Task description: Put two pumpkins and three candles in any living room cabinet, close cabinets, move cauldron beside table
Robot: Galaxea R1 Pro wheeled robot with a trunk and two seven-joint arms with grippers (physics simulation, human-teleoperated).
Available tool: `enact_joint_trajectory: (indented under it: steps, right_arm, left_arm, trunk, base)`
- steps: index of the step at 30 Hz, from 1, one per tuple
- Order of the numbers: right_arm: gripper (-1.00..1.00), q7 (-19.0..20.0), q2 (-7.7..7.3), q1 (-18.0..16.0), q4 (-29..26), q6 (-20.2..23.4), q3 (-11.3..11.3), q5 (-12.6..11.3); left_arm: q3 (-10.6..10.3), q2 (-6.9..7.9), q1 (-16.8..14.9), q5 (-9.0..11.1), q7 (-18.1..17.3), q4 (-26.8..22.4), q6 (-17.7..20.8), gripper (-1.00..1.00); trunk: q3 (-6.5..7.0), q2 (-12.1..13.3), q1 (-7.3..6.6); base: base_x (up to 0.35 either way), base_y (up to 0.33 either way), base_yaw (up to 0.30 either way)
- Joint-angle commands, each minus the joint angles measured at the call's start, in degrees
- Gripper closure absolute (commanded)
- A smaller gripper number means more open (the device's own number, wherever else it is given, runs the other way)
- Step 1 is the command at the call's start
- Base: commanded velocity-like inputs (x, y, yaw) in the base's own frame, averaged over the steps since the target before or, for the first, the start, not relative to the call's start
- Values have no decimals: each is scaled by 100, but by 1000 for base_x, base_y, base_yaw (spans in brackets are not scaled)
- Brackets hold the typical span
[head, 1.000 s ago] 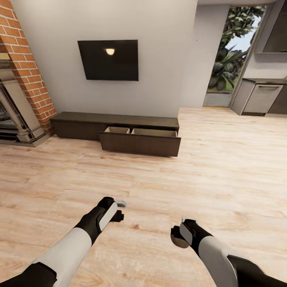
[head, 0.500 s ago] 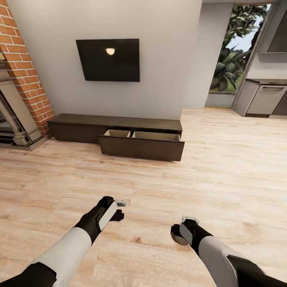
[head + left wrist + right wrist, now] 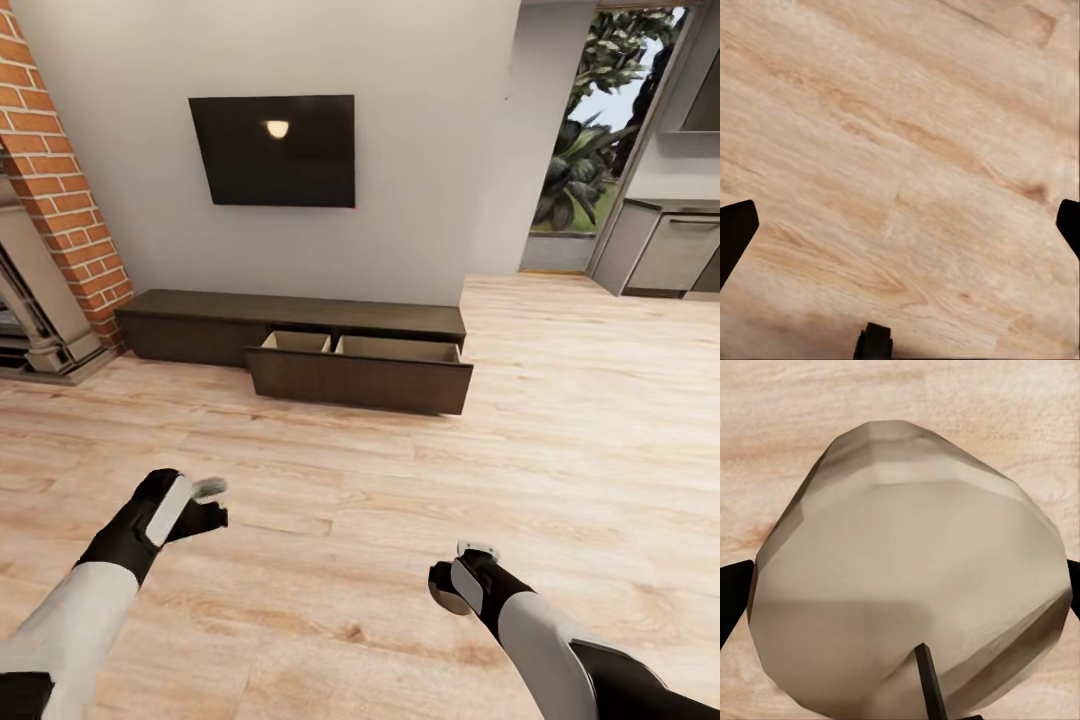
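- While we face the cabinet (image 3: pixel 300 340), its drawer (image 3: pixel 360 372) hangs open.
- Our right claw (image 3: pixel 907 585) clamps a candle (image 3: pixel 907 570).
- Our left claw (image 3: pixel 900 225) is spread apart over floor (image 3: pixel 900 150).

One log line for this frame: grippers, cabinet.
left gripper: open, empty | right gripper: shut on candle | cabinet: drawer open

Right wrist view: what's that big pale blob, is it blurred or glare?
Right wrist view: no glare; the candle sits close to the lens between the dark fingers, faceted and soft-edged. Head view: a lamp reflects as a bright spot on the TV; the open cabinet looks sharp.
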Motion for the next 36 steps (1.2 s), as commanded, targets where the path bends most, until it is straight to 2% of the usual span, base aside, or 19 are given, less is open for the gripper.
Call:
enact_joint_trajectory:
  steps: [1, 2, 3, 5, 10, 24, 26, 28, 31, 33, 36]
  right_arm:
    - [100, -13, 4, -2, -13, 31, -30, 3]
    - [100, -14, 3, -3, -16, 31, -29, 3]
    - [100, -13, 3, -4, -18, 31, -30, 3]
    - [100, -16, 1, -5, -23, 31, -25, 3]
    - [100, -18, 7, -2, -23, 32, -14, 3]
    - [100, -21, 42, -1, -10, 25, -4, -4]
    - [100, -20, 55, -3, -10, 24, -2, -4]
    - [100, -19, 59, -2, -13, 23, 2, -1]
    - [100, -18, 83, -2, -19, 23, 8, 1]
    - [100, -21, 141, -4, -32, 23, 17, 3]
    - [100, -25, 211, -5, -121, 28, 20, 3]
  left_arm:
    - [287, 311, 12, -18, -37, -452, 131, -100]
    - [460, 438, 30, -27, -87, -858, 131, -100]
    - [523, 501, 38, -28, -105, -1053, 131, -100]
    - [677, 739, 73, -36, -149, -1618, 131, -100]
    - [801, 922, 97, -46, -170, -1912, 131, -100]
    - [846, 1006, 99, -47, -219, -1650, 131, -100]
    - [906, 1172, 100, 42, -334, -1442, 131, -100]
    - [1108, 1371, 100, 221, -536, -1340, 131, -100]
    - [1259, 1546, 106, 315, -666, -1294, 131, -100]
    - [1295, 1614, 108, 340, -703, -1320, 131, -100]
    - [1301, 1612, 108, 343, -718, -1358, 131, -100]
  trunk:
    - [-6, -2, 0]
    - [-6, -2, 0]
    - [-6, -2, 0]
    - [-6, -2, 0]
    - [-6, -2, 0]
    - [-6, -2, 0]
    - [-6, -2, 0]
    - [-6, -2, 0]
    - [-6, -2, 0]
    - [-6, -2, 0]
    - [-6, -2, 0]
  base:
    - [23, 7, 0]
    - [15, 4, 0]
    - [12, 4, 0]
    - [6, 2, 0]
    - [44, 1, 0]
    - [293, 0, 0]
    - [331, 0, 0]
    - [332, 0, 0]
    - [332, 0, 0]
    - [312, 0, 0]
    - [302, 0, 0]
